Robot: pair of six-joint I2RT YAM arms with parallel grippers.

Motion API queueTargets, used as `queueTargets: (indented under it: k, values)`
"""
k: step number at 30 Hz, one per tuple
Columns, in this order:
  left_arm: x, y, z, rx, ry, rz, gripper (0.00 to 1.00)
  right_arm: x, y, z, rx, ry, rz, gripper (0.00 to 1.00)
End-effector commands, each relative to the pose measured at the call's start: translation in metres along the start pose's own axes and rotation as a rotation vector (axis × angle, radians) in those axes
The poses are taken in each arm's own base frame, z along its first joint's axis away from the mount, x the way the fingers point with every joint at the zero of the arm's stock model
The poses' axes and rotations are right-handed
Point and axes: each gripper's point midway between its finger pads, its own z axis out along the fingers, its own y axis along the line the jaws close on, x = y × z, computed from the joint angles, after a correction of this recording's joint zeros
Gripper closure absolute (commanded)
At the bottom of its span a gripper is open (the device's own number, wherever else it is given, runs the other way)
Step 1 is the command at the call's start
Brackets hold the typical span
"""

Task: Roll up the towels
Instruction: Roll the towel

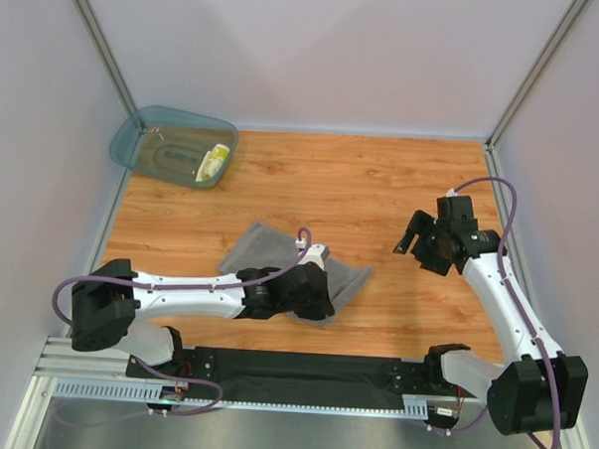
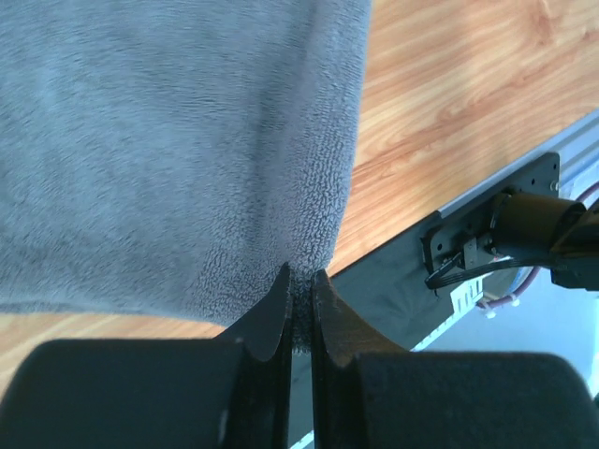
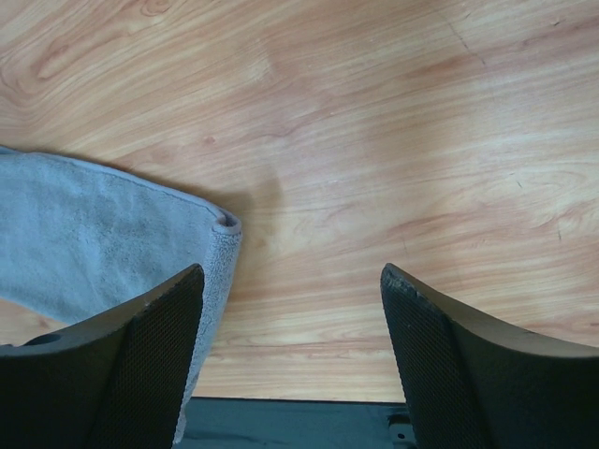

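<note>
The grey towel [image 1: 255, 246] lies spread on the wooden table just ahead of the left arm. My left gripper [image 2: 299, 278] is shut on its near corner, a fold of grey pile pinched between the two fingers. My right gripper [image 1: 414, 245] hovers over bare wood to the right of the towel, open and with nothing in it. In the right wrist view the towel's rolled edge [image 3: 223, 245] lies just beyond the left finger [image 3: 154, 346]. The small yellow-and-white cloth [image 1: 214, 162] lies inside the teal tub [image 1: 144, 138] at the back left.
Grey walls close the table on three sides. The black base rail [image 1: 303, 369] runs along the near edge, close behind the left gripper's pinch. The tub stands in the far left corner against the wall.
</note>
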Motion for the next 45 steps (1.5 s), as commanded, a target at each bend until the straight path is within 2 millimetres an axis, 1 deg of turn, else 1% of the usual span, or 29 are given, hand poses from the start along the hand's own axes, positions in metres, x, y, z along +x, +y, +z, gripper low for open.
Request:
queueTargets:
  k: [1,2,3,5,6,8,9,10,12,13,17,18,20,21,22,23,25,26,28,29,31,32,34,36,37,38,40,41,45]
  values:
    - [-0.014,0.004,-0.011,0.02,-0.078,-0.17,1.0,0.004,0.005,-0.005,-0.047,0.005,-0.018,0.23]
    - [-0.018,0.005,-0.017,0.032,-0.097,-0.19,1.0,0.004,0.006,-0.006,-0.05,0.004,-0.015,0.23]
    - [-0.014,0.013,-0.017,0.018,-0.099,-0.219,1.0,0.005,0.005,-0.005,-0.052,0.005,-0.014,0.24]
    - [-0.019,0.018,-0.023,0.019,-0.135,-0.257,1.0,0.007,0.007,-0.006,-0.062,0.008,-0.018,0.24]
    - [-0.016,0.028,-0.022,0.001,-0.137,-0.283,1.0,0.007,0.01,-0.007,-0.078,0.009,-0.021,0.25]
    - [-0.016,0.034,-0.024,-0.002,-0.148,-0.312,1.0,0.009,0.015,-0.009,-0.113,0.015,-0.029,0.27]
    - [-0.014,0.041,-0.023,-0.016,-0.145,-0.319,1.0,0.009,0.021,-0.009,-0.148,0.012,-0.041,0.3]
    - [-0.014,0.045,-0.023,-0.03,-0.147,-0.34,1.0,0.013,0.03,-0.011,-0.196,0.031,-0.062,0.32]
    - [-0.01,0.053,-0.023,-0.051,-0.144,-0.355,1.0,0.018,0.04,-0.011,-0.25,0.043,-0.086,0.34]
    - [-0.008,0.058,-0.023,-0.067,-0.143,-0.371,1.0,0.024,0.049,-0.013,-0.295,0.067,-0.107,0.35]
    - [0.0,0.077,-0.023,-0.121,-0.143,-0.422,1.0,0.042,0.065,-0.011,-0.358,0.1,-0.142,0.36]
    - [0.003,0.084,-0.023,-0.14,-0.144,-0.427,1.0,0.049,0.069,-0.009,-0.377,0.113,-0.157,0.39]
    - [0.005,0.089,-0.023,-0.154,-0.144,-0.443,1.0,0.058,0.077,-0.007,-0.419,0.142,-0.152,0.45]
    - [0.006,0.094,-0.023,-0.169,-0.145,-0.446,1.0,0.061,0.087,-0.006,-0.469,0.142,-0.164,0.56]
    - [0.008,0.099,-0.024,-0.191,-0.146,-0.445,1.0,0.071,0.092,-0.005,-0.498,0.181,-0.161,0.61]
    - [0.01,0.103,-0.024,-0.204,-0.145,-0.449,1.0,0.076,0.1,-0.005,-0.528,0.187,-0.186,0.69]
    - [0.012,0.11,-0.025,-0.234,-0.147,-0.45,1.0,0.085,0.106,-0.002,-0.543,0.211,-0.206,0.73]
    - [0.014,0.115,-0.025,-0.246,-0.148,-0.461,1.0,0.091,0.116,-0.003,-0.574,0.216,-0.229,0.77]
    - [0.016,0.121,-0.025,-0.264,-0.149,-0.465,1.0,0.101,0.124,0.0,-0.594,0.248,-0.249,0.79]
    - [0.019,0.126,-0.025,-0.278,-0.148,-0.473,1.0,0.107,0.132,-0.001,-0.615,0.259,-0.268,0.8]
    - [0.021,0.131,-0.027,-0.288,-0.15,-0.497,1.0,0.115,0.137,0.006,-0.612,0.283,-0.284,0.8]
    - [0.025,0.137,-0.027,-0.299,-0.15,-0.503,1.0,0.122,0.142,0.004,-0.626,0.294,-0.304,0.8]
    - [0.026,0.141,-0.03,-0.293,-0.163,-0.534,1.0,0.129,0.146,0.009,-0.624,0.315,-0.317,0.8]
    - [0.031,0.151,-0.031,-0.309,-0.169,-0.552,1.0,0.137,0.152,0.012,-0.631,0.332,-0.335,0.8]
    - [0.03,0.151,-0.033,-0.295,-0.18,-0.573,1.0,0.138,0.154,0.013,-0.636,0.336,-0.341,0.8]
    - [0.034,0.158,-0.033,-0.306,-0.181,-0.577,1.0,0.139,0.158,0.012,-0.649,0.334,-0.35,0.8]
    - [0.033,0.162,-0.035,-0.303,-0.191,-0.594,1.0,0.147,0.163,0.012,-0.661,0.351,-0.374,0.8]
    - [0.035,0.169,-0.035,-0.315,-0.192,-0.6,1.0,0.15,0.169,0.01,-0.679,0.354,-0.392,0.8]
    - [0.037,0.179,-0.036,-0.342,-0.193,-0.604,1.0,0.164,0.176,0.017,-0.699,0.394,-0.425,0.81]
